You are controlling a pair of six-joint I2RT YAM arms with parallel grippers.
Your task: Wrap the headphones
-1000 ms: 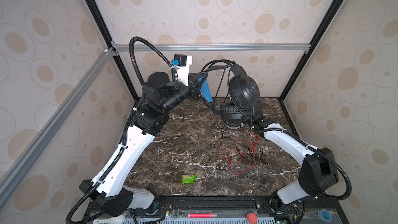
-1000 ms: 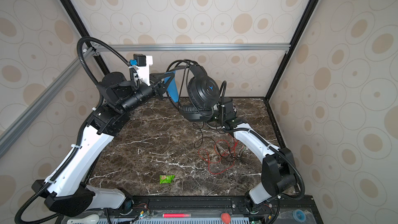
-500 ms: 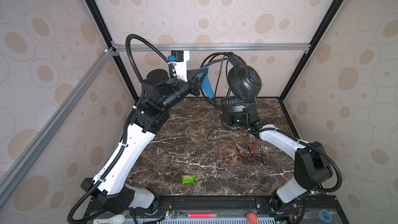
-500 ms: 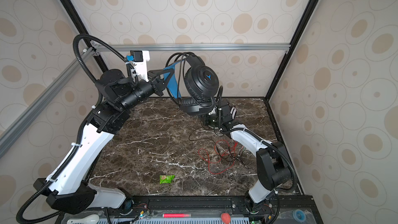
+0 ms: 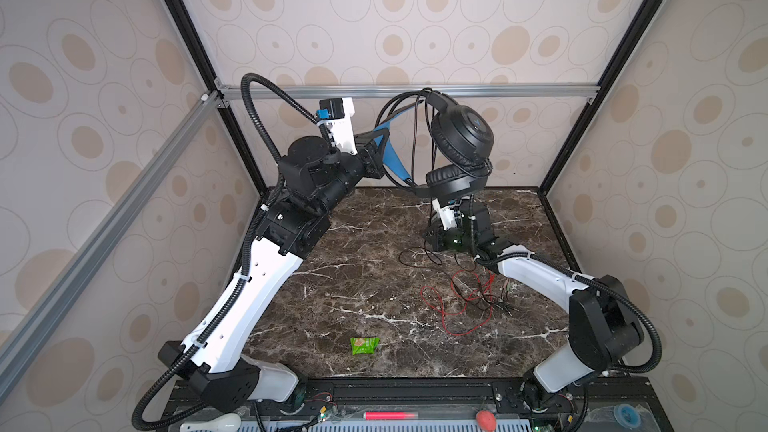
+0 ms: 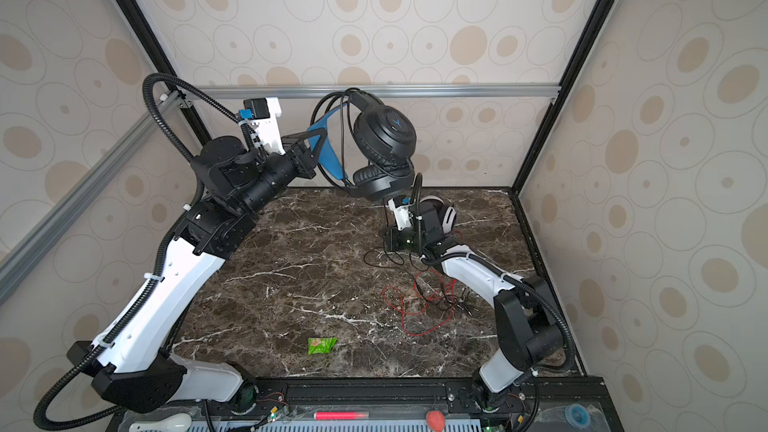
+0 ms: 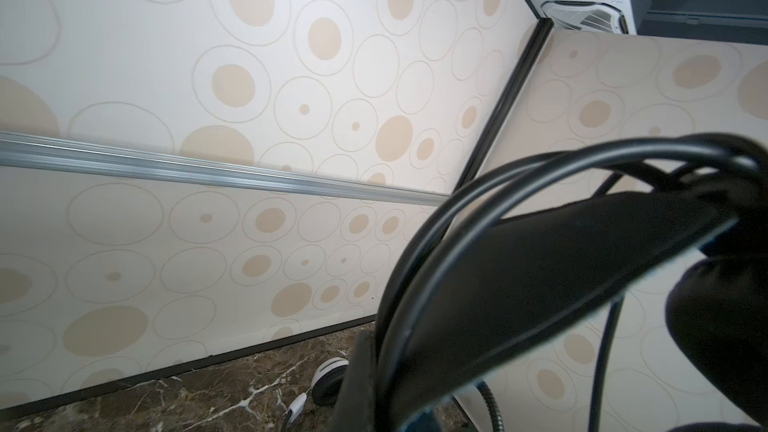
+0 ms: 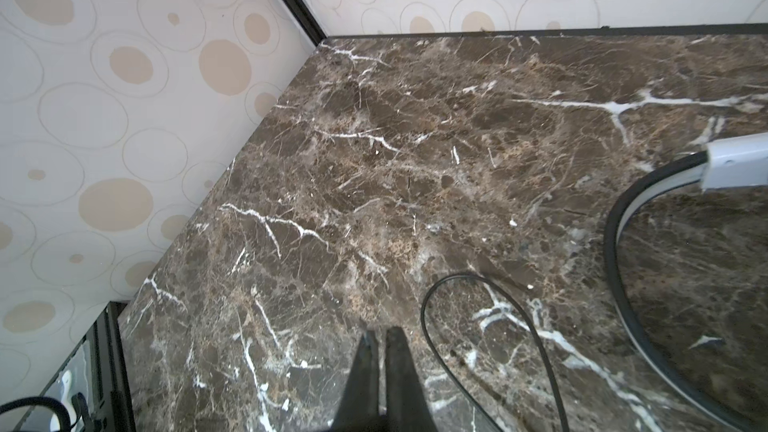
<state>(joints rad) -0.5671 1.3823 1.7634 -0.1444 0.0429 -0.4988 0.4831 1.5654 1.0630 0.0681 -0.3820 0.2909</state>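
- The black over-ear headset with blue inner headband (image 5: pixel 461 139) hangs above the dark marble table (image 5: pixel 353 276). The left gripper (image 5: pixel 384 147) is clamped on that band.
- The white headset with black cushions (image 6: pixel 440 211) lies at the table's back, apparently unwrapped.
- Its thin red cable (image 5: pixel 457 332) sprawls loose.
- The thin black cable (image 5: pixel 415 135) loops the band, tail trailing: partly wrapped, I judge.
- The right gripper (image 8: pixel 380 340) is pinched together, with nothing visible between its tips.

Bright, even light; black headset (image 7: pixel 540 284) blurred in left wrist view.
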